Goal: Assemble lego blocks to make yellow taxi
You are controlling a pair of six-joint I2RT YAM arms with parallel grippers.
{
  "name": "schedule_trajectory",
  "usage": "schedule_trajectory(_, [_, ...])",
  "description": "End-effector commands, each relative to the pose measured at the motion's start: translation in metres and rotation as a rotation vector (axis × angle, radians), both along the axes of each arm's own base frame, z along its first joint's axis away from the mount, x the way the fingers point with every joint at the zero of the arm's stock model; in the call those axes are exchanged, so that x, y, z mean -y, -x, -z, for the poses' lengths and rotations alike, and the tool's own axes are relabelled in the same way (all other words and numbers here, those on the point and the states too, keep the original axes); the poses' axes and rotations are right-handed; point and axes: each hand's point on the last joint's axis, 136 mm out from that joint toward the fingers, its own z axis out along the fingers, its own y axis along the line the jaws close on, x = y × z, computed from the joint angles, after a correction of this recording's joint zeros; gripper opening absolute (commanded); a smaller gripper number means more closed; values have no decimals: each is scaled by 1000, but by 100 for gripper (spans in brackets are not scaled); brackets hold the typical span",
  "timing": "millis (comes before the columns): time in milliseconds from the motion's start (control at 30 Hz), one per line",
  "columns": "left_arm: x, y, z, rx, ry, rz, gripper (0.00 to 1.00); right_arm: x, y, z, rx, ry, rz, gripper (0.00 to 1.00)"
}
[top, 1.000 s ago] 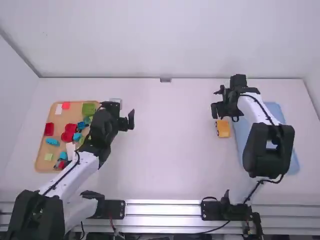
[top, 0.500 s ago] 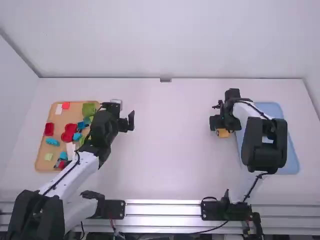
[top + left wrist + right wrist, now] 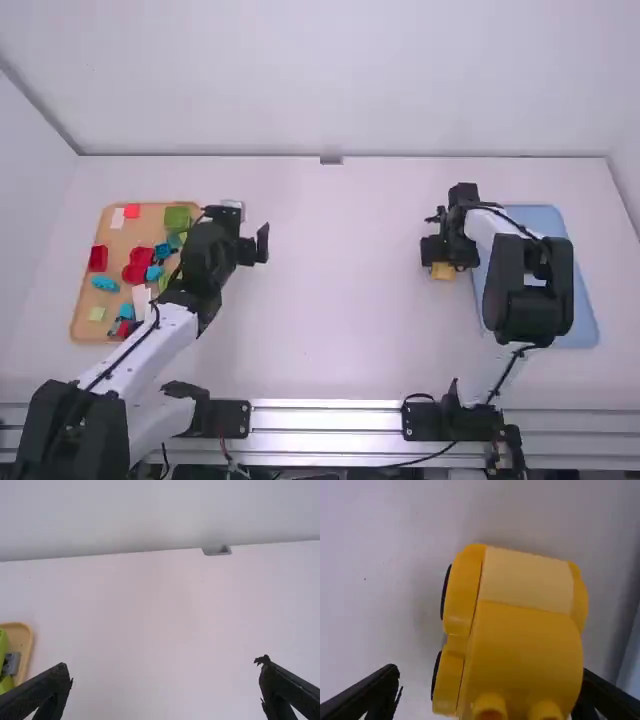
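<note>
In the high view my right gripper [image 3: 442, 250] is low over the yellow car [image 3: 442, 272] and hides its far part. The right wrist view has the car [image 3: 520, 655] upright on the table, two dark wheels visible along one side and two studs on its top block. That right gripper [image 3: 492, 692] is open around the car's studded end; a gap separates the left-hand finger from it, and the other finger is partly hidden behind it. My left gripper [image 3: 256, 245] hangs beside the wooden tray, open and holding nothing; in the left wrist view its fingers are wide apart [image 3: 165, 690].
The wooden tray [image 3: 76, 318] at the left holds loose red, blue, green and white blocks, partly under the left arm. A blue tray [image 3: 588, 325] lies under the right arm, just right of the car. Behind the table stands a white wall.
The right gripper has come toward the camera and over the car, which it now partly covers. The left arm has kept still.
</note>
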Motion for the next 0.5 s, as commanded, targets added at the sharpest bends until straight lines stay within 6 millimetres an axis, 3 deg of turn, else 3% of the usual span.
schedule_trajectory(0, [-4,1,6,-15,-9,-11,99,6,11,9,-28,39,67,89])
schedule_trajectory(300, [-4,1,5,-11,-9,-12,99,4,17,17,-31,18,87,81])
schedule_trajectory(467, [-4,1,5,-13,-9,-11,99,3,15,17,-21,15,84,63])
